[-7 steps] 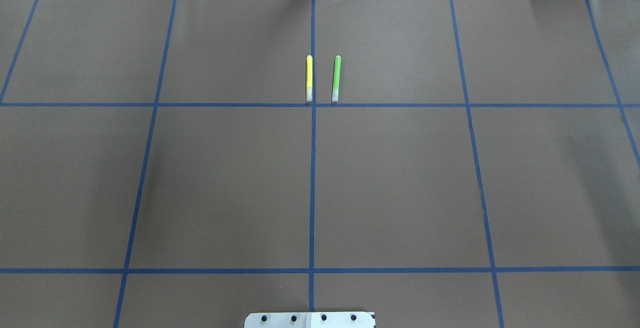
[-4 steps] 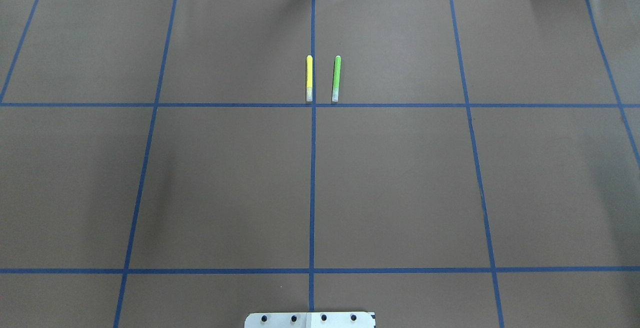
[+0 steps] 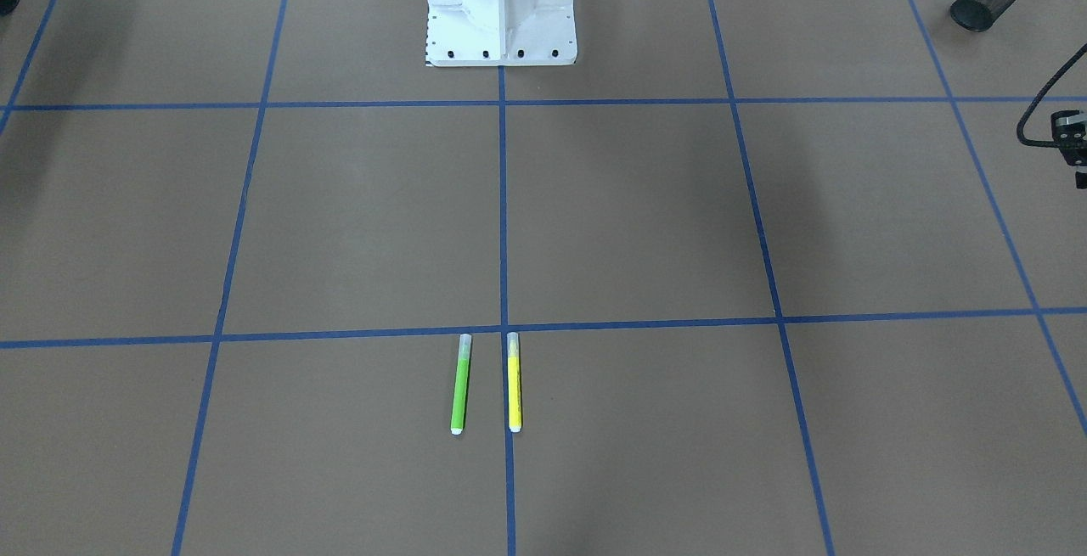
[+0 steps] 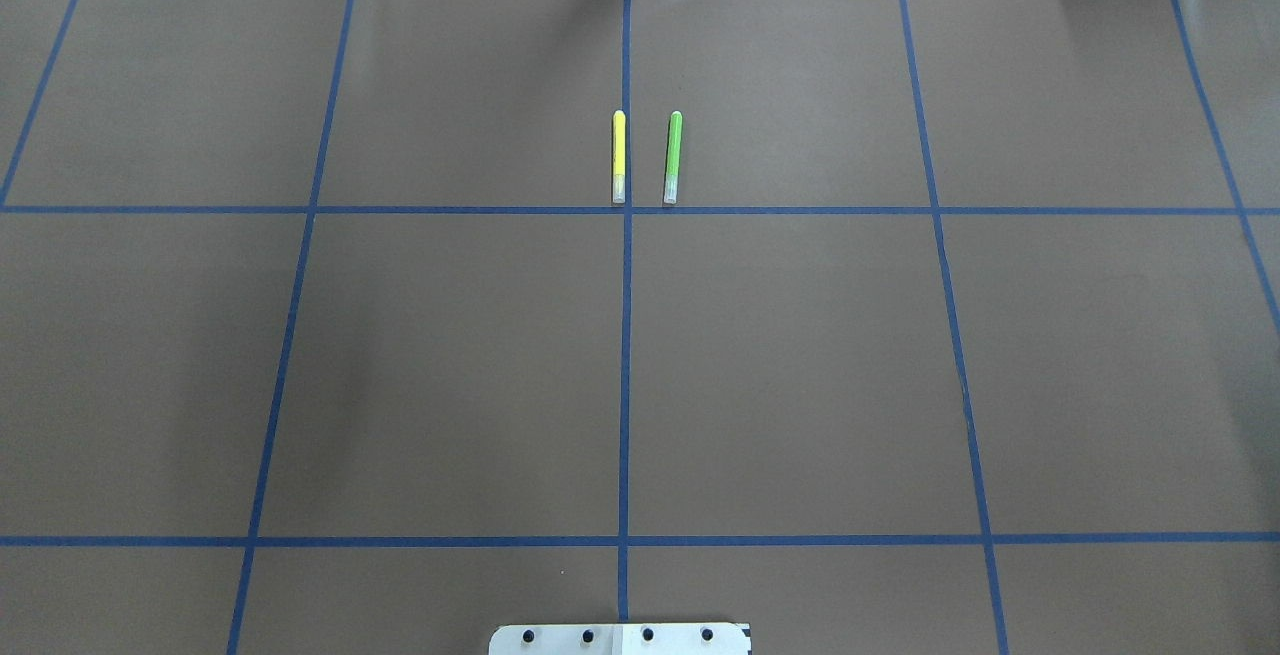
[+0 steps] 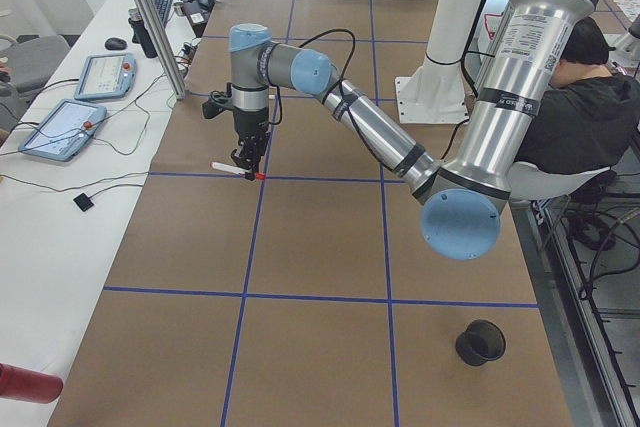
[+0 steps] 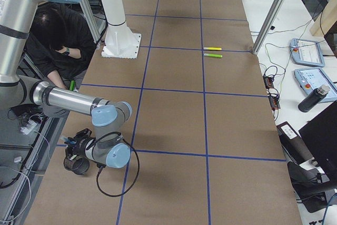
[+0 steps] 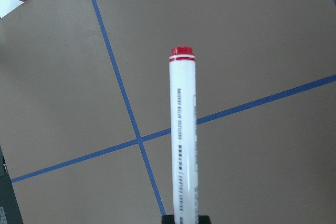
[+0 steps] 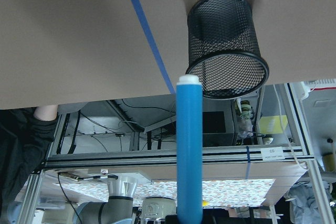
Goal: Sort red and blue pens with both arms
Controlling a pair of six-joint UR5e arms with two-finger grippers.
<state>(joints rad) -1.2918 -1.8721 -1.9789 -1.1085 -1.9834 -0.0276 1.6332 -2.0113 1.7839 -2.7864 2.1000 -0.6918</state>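
Note:
In the left wrist view a white-barrelled red pen [image 7: 182, 140] with a red end band sticks out from my left gripper [image 7: 184, 217], which is shut on it above a crossing of blue tape lines. From the table's left end, that gripper [image 5: 248, 154] hangs high over the mat with the pen [image 5: 236, 169] level. My right gripper [image 8: 189, 219] is shut on the blue pen [image 8: 189, 150], whose white tip points at the rim of a black mesh cup [image 8: 226, 45]. In the exterior right view this gripper [image 6: 73, 148] hovers at the cup [image 6: 78, 165] by the table's edge.
A yellow marker [image 4: 618, 157] and a green marker [image 4: 672, 157] lie side by side near the centre line at the far side. Another mesh cup [image 5: 480, 342] stands at the left end near the robot. A seated person [image 6: 58, 35] is behind the white robot base [image 3: 501, 21].

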